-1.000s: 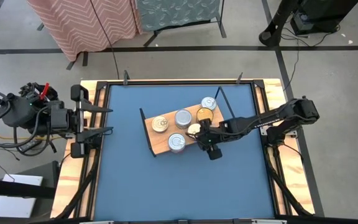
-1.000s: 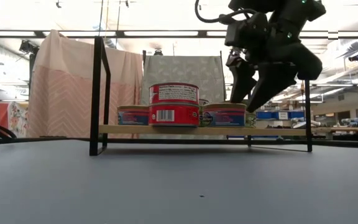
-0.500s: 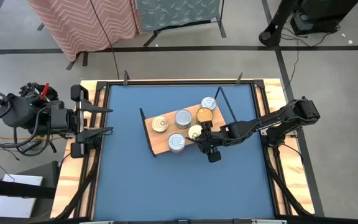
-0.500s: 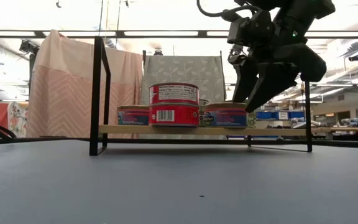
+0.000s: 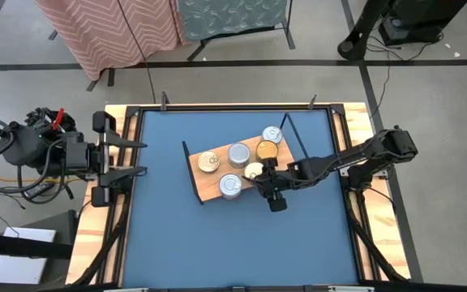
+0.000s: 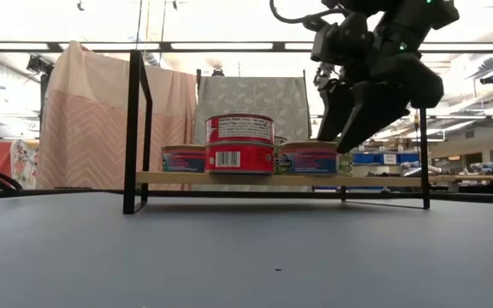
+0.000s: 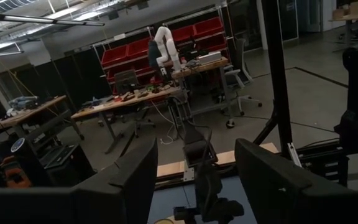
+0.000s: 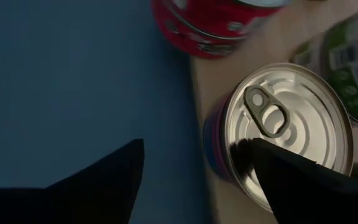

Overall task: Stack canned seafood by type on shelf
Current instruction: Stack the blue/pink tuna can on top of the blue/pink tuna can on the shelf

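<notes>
just under the right gripper (image 5: pixel 263 182), spread wide and holding nothing, a silver-lidded can (image 8: pixel 284 134) sits at the shelf (image 5: pixel 211 188) edge, probably set there beside other kinds. one finger (image 8: pixel 303 180) overlaps the lid; bare blue table (image 5: pixel 169 235) lies open beyond that edge. the left gripper (image 5: pixel 132 156) waits well apart, fingers parted.

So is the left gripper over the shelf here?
No, the left gripper sits at the table's left edge, well clear of the shelf.
</notes>
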